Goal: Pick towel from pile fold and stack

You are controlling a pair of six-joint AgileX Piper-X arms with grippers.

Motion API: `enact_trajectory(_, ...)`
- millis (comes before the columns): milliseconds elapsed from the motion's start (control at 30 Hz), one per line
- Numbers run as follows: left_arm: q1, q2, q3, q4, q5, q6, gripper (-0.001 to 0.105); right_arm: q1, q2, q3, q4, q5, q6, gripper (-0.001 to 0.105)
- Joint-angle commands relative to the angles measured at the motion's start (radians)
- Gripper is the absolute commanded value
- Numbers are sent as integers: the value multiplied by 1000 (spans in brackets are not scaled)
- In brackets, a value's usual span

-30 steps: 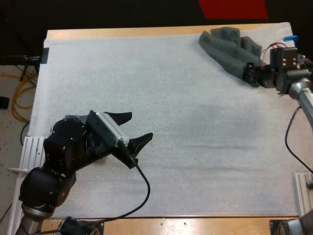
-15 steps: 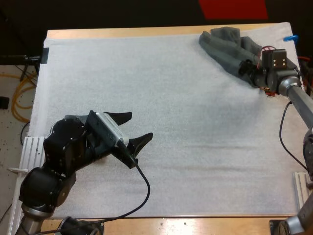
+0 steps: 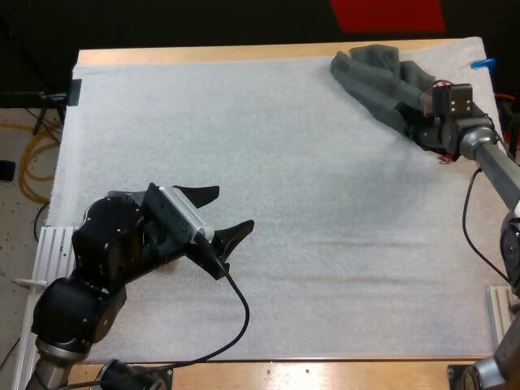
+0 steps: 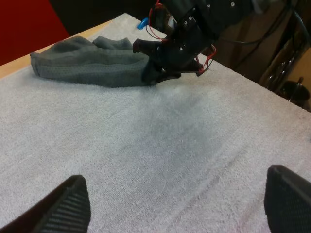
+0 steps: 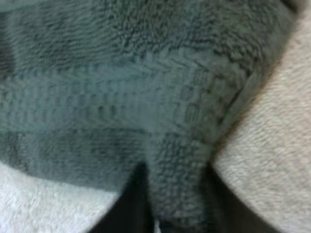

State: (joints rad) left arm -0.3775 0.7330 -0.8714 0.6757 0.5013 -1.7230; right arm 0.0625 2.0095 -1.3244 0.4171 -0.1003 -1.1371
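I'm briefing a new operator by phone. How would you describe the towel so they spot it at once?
Start at the white mat covering the table and go to its far right corner. There lies a dark grey-green crumpled towel, my right gripper pinching its near end. It is the only dark soft heap in that corner.

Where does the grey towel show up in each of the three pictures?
High view: crumpled towel at the mat's far right corner.
Left wrist view: far across the mat, beside the right gripper.
Right wrist view: close up, pinched between the fingers.
Shared landmark: the right gripper at its end.
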Motion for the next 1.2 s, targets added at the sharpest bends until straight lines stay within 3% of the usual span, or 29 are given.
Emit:
enact_trajectory(0, -3, -2, -7, -15, 4, -9, 72, -3, -15, -4, 5, -14, -18, 1)
enact_trajectory(133, -3, -2, -7, -15, 4, -9, 72, -3, -67, -4, 10, -13, -130, 1)
enact_trajectory(400, -3, -2, -7, -15, 4, -9, 72, 1, -338, -4, 10, -8, -496, 1)
enact_trajectory(500, -3, -2, -7, -15, 1, -9, 72, 1, -448, -4, 12, -9, -553, 1)
enact_trajectory(533, -3, -2, -7, -15, -10, -9, 72, 1, -482, -4, 12, -9, -555, 1)
enact_trajectory(733, -3, -15, -7, 7, -243, -9, 72, 1, -702, -4, 54, -9, -561, 1)
enact_trajectory(1033, -3, -135, -7, 33, -251, -9, 72, 1, -842, 1, 386, -9, -579, 1)
enact_trajectory(1167, -3, -181, -7, 125, -251, -9, 72, 19, -842, 92, 453, -9, -513, 1)
